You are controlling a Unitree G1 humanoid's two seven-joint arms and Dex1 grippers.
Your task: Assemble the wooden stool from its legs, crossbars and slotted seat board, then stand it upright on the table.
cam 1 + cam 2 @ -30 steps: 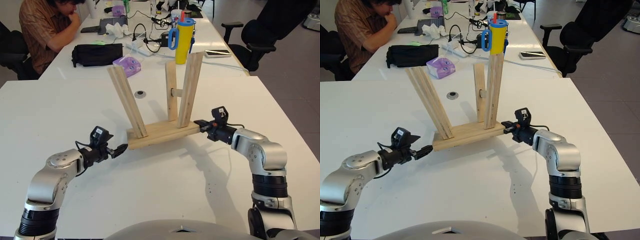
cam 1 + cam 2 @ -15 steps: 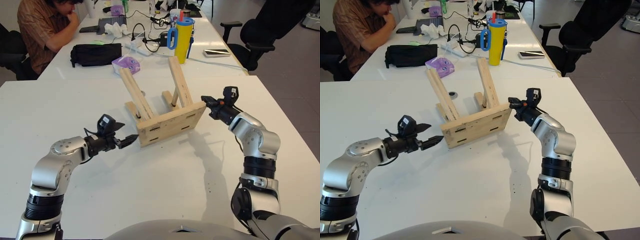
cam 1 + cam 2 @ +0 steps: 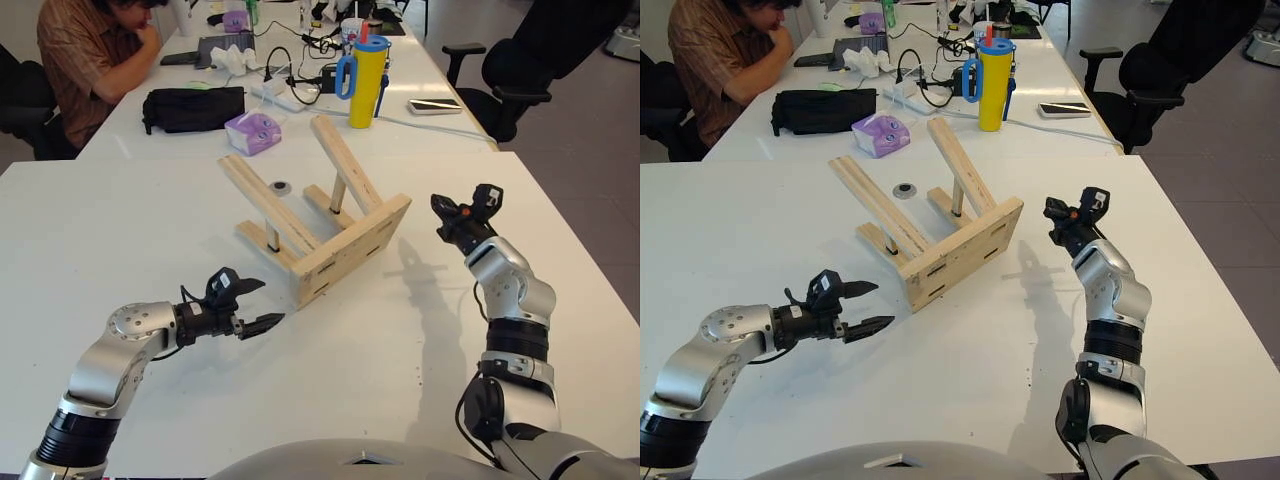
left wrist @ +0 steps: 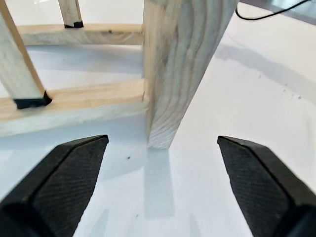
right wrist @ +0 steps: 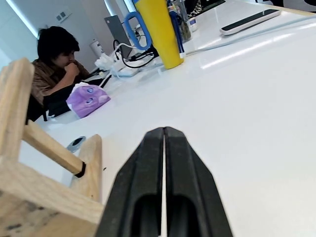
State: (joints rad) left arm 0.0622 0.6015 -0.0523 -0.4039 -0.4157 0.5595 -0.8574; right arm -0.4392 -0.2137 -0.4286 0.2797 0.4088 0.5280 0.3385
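Stool (image 3: 330,215) lies on its side on the table (image 3: 120,220), between your left gripper (image 3: 268,302) and right gripper (image 3: 440,205), touching neither. Left wrist: fingers (image 4: 64,173) spread, seat (image 4: 182,64) edge just ahead of the gap. Right wrist: fingers (image 5: 148,163) pressed together, stool off beside them, apart.

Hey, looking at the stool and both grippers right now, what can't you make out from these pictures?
- Head views: the seat board, on edge, hides where the legs enter it.
- Left wrist view: the picture's edges cut off the stool beyond one seat corner, ahead of the open left gripper.
- Right wrist view: left and bottom edges cut off the stool; the shut right gripper covers the table behind it.
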